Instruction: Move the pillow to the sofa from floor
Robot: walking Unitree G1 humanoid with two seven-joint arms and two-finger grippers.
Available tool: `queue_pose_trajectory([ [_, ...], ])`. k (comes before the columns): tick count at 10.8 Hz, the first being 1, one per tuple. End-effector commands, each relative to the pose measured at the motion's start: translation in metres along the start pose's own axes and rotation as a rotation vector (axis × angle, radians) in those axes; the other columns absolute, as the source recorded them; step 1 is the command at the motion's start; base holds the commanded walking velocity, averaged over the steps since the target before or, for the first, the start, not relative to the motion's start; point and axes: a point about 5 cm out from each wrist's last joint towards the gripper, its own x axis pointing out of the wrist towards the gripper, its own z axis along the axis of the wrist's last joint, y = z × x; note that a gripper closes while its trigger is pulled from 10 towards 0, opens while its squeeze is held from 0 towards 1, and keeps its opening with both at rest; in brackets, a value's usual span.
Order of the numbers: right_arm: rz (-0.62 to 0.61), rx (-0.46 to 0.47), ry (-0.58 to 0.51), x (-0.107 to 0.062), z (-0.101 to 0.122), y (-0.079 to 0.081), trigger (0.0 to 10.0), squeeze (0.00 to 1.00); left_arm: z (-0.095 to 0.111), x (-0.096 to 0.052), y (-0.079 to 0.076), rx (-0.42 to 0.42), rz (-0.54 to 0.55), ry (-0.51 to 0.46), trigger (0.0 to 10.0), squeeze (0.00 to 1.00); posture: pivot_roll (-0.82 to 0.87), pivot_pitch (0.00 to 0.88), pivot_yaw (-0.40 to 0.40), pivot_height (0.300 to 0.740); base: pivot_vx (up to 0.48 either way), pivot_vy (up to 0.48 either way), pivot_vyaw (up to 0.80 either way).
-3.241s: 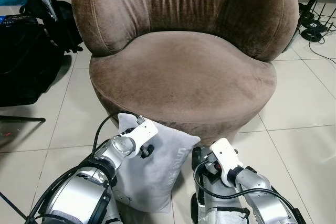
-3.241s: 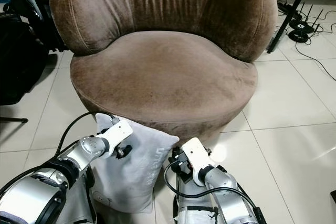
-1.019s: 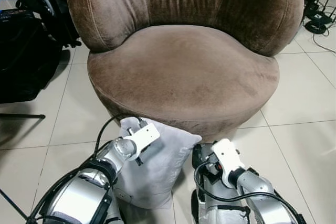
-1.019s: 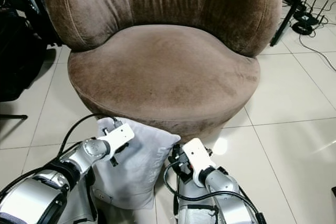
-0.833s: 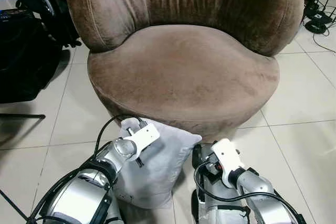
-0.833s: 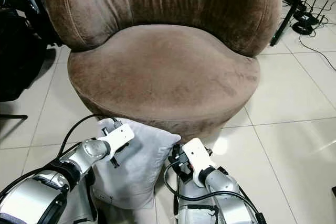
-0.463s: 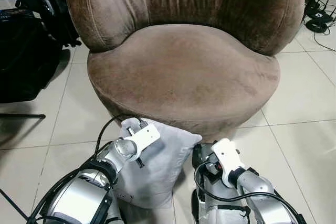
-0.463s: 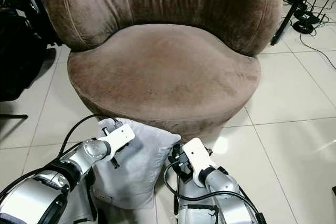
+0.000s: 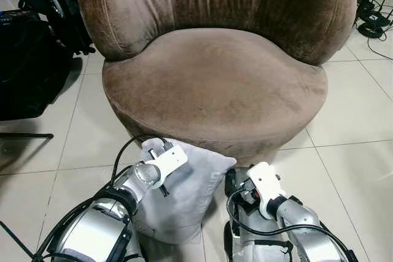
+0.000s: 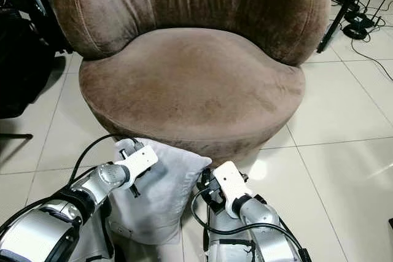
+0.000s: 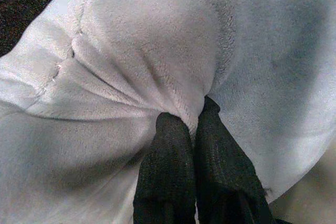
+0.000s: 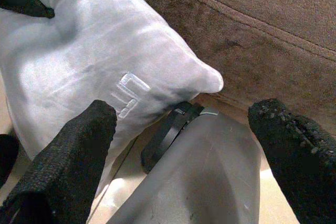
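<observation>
Pillow point(image 9: 184, 197) pinched by 1 fold in my left fingers point(image 11: 181, 145); it may slip against the sofa point(image 9: 215, 84). Right fingers point(image 12: 194, 145) spread, empty.

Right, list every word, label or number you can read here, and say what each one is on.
Pillow: raised lettering on its grey cover, too blurred and partial to read; it also shows faintly in the head views.
Sofa: no text.
Dark bags on the floor to the robot's left: a bluish patch, too small to read.
</observation>
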Motion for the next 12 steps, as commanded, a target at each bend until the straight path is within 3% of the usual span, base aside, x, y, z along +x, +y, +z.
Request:
queue_pose_trajectory([
  [1,0.014,0.032,0.095,-0.005,-0.022,0.005,10.0,0.0,-0.008,0.002,-0.012,-0.012,-0.026,0.037,8.4,0.0,-0.27,0.118,-0.015,0.463,0.0,0.0,0.0],
  [2,0.015,0.031,0.095,-0.004,-0.022,0.005,10.0,0.0,-0.007,0.002,-0.01,-0.047,0.003,0.029,10.0,0.0,-0.26,0.117,-0.014,0.463,0.0,0.0,0.0],
  [3,0.014,0.033,0.094,-0.004,-0.022,0.005,10.0,0.0,-0.002,0.002,-0.005,-0.132,0.049,-0.008,10.0,0.0,-0.26,0.117,-0.014,0.463,0.0,0.0,0.0],
  [5,0.012,0.036,0.093,-0.003,-0.022,0.006,10.0,0.0,-0.004,0.001,-0.002,-0.187,0.088,-0.019,10.0,0.0,-0.26,0.115,-0.012,0.463,0.0,0.0,0.0],
  [7,0.034,0.047,0.086,-0.002,-0.02,0.007,10.0,0.0,-0.011,0.001,-0.006,-0.202,0.099,-0.007,10.0,0.0,-0.25,0.113,-0.019,0.463,0.0,0.0,0.0],
  [10,0.06,0.068,0.077,0.0,-0.019,0.008,10.0,0.0,-0.002,0.0,0.004,-0.291,0.153,-0.065,10.0,0.0,-0.24,0.105,-0.016,0.463,0.0,0.0,0.0],
  [12,0.054,0.079,0.082,0.001,-0.02,0.008,10.0,0.0,-0.002,0.0,0.003,-0.301,0.152,-0.076,10.0,0.0,-0.24,0.106,-0.017,0.463,0.0,0.0,0.0],
])
